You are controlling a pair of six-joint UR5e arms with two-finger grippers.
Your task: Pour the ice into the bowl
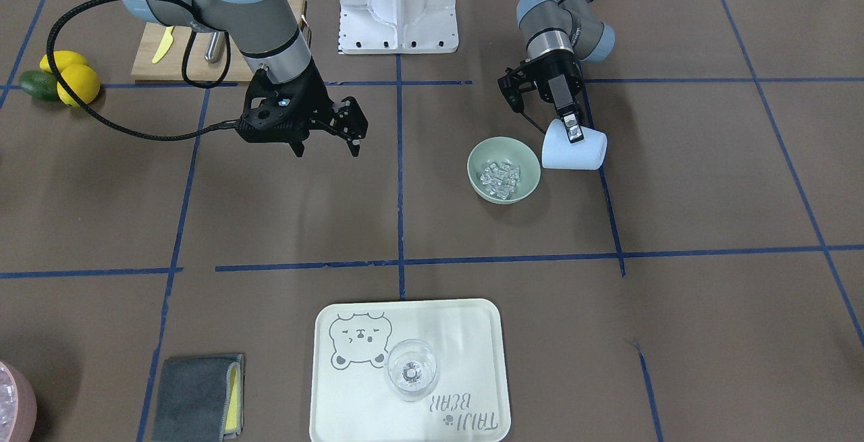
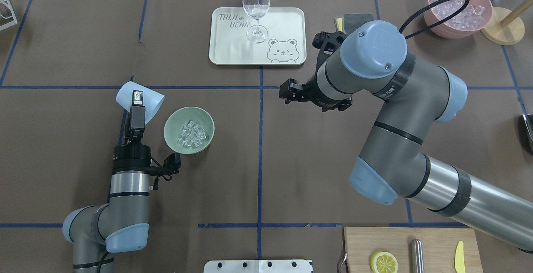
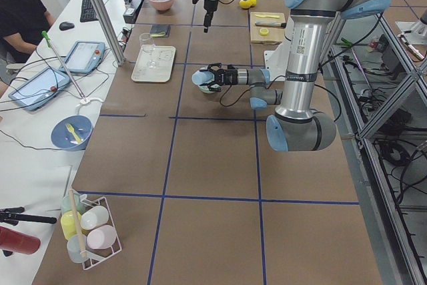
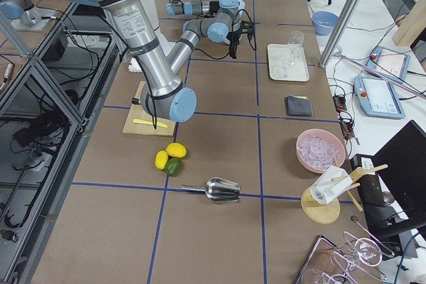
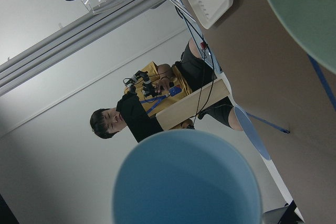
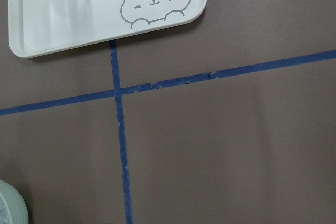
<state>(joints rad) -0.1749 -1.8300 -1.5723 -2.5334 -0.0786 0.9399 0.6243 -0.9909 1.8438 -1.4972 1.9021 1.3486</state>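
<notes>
My left gripper (image 2: 137,98) clamped the tipped blue cup (image 2: 152,103) beside the sage-green bowl (image 2: 171,124) of glassy ice (image 2: 191,133); right gripper (image 1: 327,146) gaped empty.

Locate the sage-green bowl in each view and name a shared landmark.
Exterior front-facing: bowl right of centre.
Overhead: bowl left of centre.
Exterior left: upper centre, mostly hidden.
Exterior right: too far to tell.
Left wrist: bowl top-right corner.
Right wrist: bowl bottom-left sliver.
Shared landmark: bear tray.
</notes>
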